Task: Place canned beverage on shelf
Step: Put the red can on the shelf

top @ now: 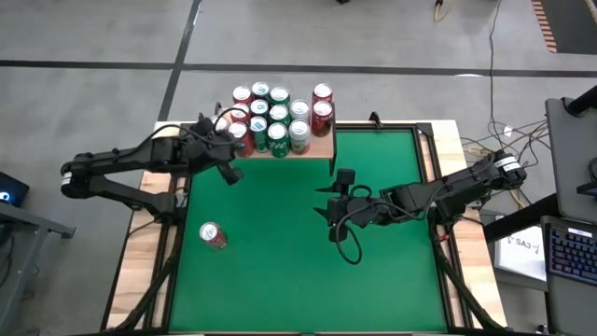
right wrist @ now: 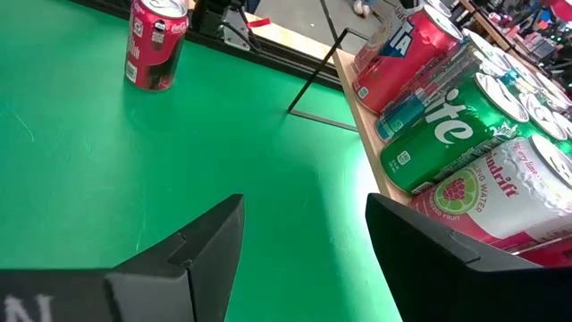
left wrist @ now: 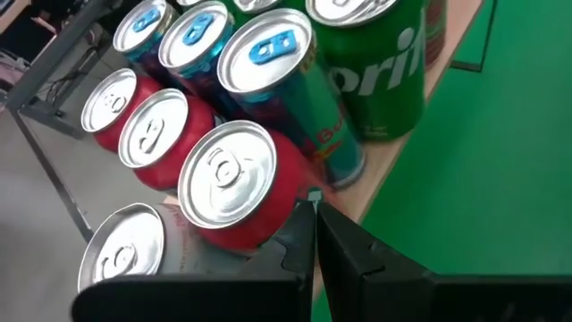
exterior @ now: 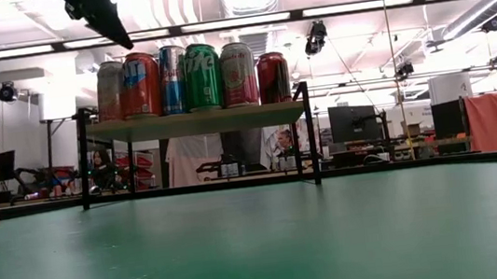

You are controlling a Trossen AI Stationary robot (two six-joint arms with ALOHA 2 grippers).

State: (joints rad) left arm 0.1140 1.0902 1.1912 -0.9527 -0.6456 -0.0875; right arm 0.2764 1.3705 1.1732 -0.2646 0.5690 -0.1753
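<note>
Done: shelf [top: 322, 149] crowded with cans.
Left: red can [top: 213, 235] away from shelf — on table [top: 280, 252].
Left pincer [top: 227, 170]: closed, empty.
Right pincer [top: 326, 201]: wide — empty.

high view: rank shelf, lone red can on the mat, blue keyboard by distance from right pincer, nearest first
From the right pincer, open over mid-table:
1. Shelf: just beyond it at the table's far edge, packed with cans.
2. Lone red can: across the green mat on the left arm's side.
3. Blue keyboard: off the table, past the right edge.
</note>
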